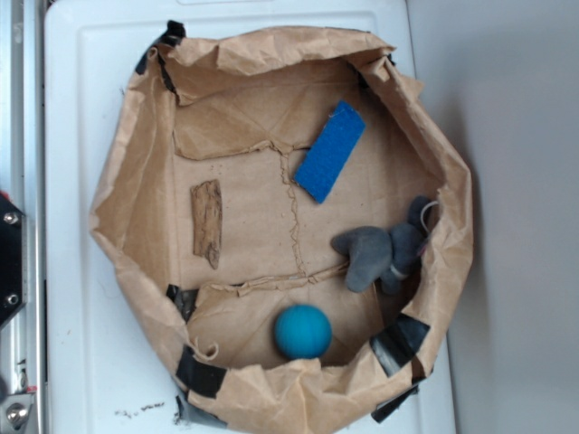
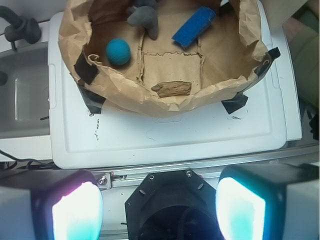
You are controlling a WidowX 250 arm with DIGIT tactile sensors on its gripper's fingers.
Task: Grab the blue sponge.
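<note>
The claw [image 2: 159,207] is wide open and empty, the sponge [image 2: 194,26] far ahead beyond the bag wall [image 2: 165,102], which a low reach could snag.

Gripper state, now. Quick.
Gripper: open, jaws spread wide, holding nothing. It sits back from the paper bag; the blue sponge lies untouched inside.

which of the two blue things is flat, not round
The blue sponge, a flat rectangular slab near the bag's far wall. The other blue thing is a round ball, lying by the grey plush toy.
</note>
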